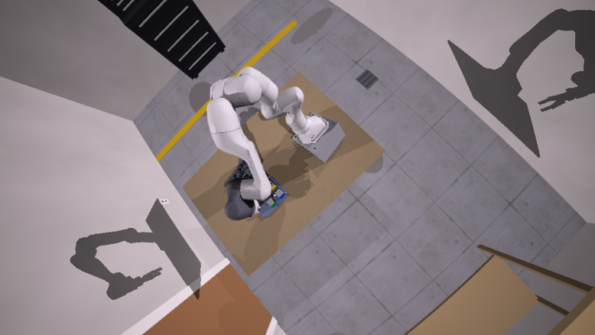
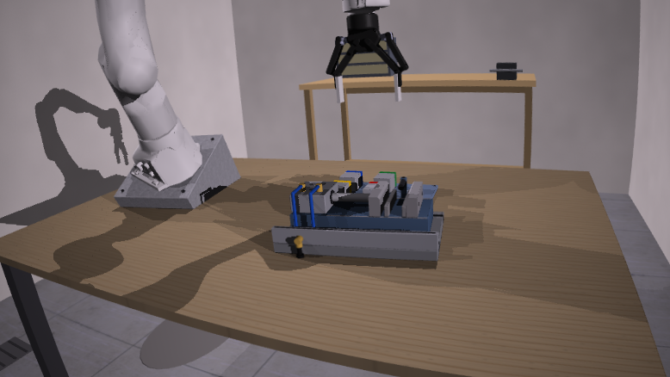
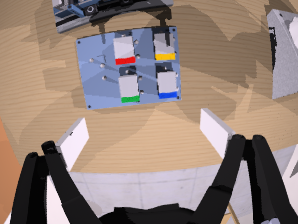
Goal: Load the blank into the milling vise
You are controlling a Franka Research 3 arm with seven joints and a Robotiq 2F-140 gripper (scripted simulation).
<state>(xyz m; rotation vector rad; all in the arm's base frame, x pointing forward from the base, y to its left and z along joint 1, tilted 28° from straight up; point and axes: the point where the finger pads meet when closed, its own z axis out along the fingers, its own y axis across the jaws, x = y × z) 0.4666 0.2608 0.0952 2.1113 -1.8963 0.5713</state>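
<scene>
The green-ended blank (image 2: 385, 178) (image 3: 128, 86) lies on the blue infeed plate (image 3: 97, 97) (image 1: 264, 213), behind the vise in the exterior view. Red-ended (image 3: 124, 48), yellow-ended (image 3: 164, 45) and blue-ended (image 3: 166, 81) blanks lie on the same plate. My gripper (image 2: 369, 98) (image 3: 143, 123) is wide open and empty, high above the table. In the top view the arm hides it. In the exterior view the vise's hosed block (image 2: 314, 200) is at the left and the hoseless end block (image 2: 414, 200) at the right. A dark upright piece (image 2: 406, 187) shows between jaws. The low bars cannot be made out.
The vise stands on a blue base (image 2: 365, 221) with a grey front wall (image 2: 356, 239). A small yellow-and-black knob (image 2: 298, 243) is at that wall. Several small pegs stand on the infeed plate around the blanks. The robot's grey mount (image 2: 154, 200) (image 3: 286, 65) is off to one side.
</scene>
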